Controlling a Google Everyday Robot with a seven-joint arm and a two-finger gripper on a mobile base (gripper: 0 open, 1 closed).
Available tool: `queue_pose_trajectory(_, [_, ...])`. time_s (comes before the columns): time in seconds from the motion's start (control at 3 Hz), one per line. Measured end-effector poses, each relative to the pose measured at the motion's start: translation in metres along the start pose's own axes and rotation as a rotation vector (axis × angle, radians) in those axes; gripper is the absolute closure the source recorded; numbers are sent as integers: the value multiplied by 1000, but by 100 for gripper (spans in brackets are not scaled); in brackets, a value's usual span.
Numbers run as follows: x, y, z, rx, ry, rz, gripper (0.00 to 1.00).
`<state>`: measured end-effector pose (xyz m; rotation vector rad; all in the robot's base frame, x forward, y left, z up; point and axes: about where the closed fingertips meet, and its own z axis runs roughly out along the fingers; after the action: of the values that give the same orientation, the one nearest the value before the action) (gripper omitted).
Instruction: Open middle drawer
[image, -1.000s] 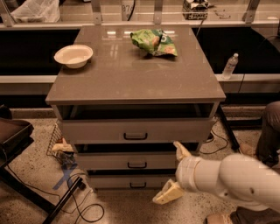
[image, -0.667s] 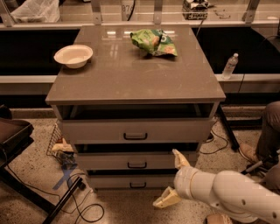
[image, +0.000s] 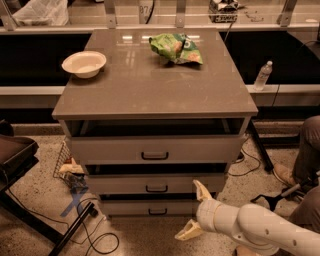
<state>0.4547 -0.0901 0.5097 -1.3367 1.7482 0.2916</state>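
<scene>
Gripper (image: 196, 211) hangs spread open and empty, just below and right of the middle drawer (image: 120, 184), second in the cabinet (image: 150, 95), a rigid front likely sliding on rails, best hooked by its small centred bar handle (image: 156, 188).

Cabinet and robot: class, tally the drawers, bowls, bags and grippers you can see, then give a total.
Drawers: 3 (top drawer, middle drawer, bottom drawer)
Bowls: 1 (bowl)
Bags: 1 (green bag)
Grippers: 1 (gripper, open, low by the bottom drawer's right end)
Total: 6
</scene>
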Motion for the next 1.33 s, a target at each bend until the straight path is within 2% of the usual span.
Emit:
queue_pose_trajectory(0.33, [4,5,6,-10,-6,12,0])
queue_pose_trajectory(0.67, [0,-1,11,2,64,-50,0])
queue_pose_trajectory(1.0, [12,-20,23,6,171,-155,0])
queue_pose_trajectory(1.33, [34,-43,36,2,273,-226,0])
